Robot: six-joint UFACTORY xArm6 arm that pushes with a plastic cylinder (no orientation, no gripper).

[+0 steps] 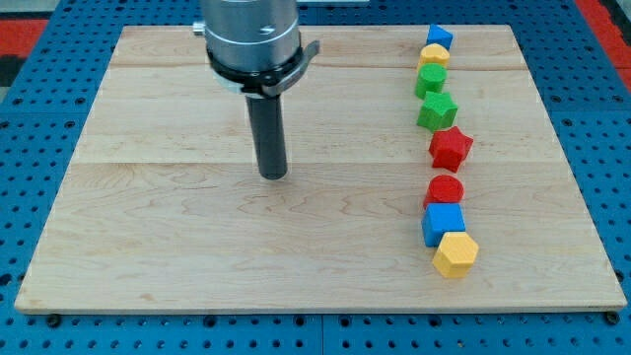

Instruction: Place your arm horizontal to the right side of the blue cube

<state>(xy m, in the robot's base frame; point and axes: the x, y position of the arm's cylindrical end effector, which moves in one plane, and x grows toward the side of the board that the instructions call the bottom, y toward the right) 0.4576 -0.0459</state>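
Note:
The blue cube (443, 224) lies at the view's lower right, between a red cylinder (445, 189) above it and a yellow hexagonal block (455, 254) below it, touching both. My tip (273, 176) rests on the board near the middle, well to the view's left of the blue cube and slightly higher than it. The dark rod rises from the tip to the grey arm body (250, 35) at the view's top.
A column of blocks runs down the view's right: a blue triangular block (439, 37), a yellow block (433, 55), a green block (430, 79), a green star (437, 110), a red star (451, 148). The wooden board (148, 227) lies on a blue pegboard table (30, 177).

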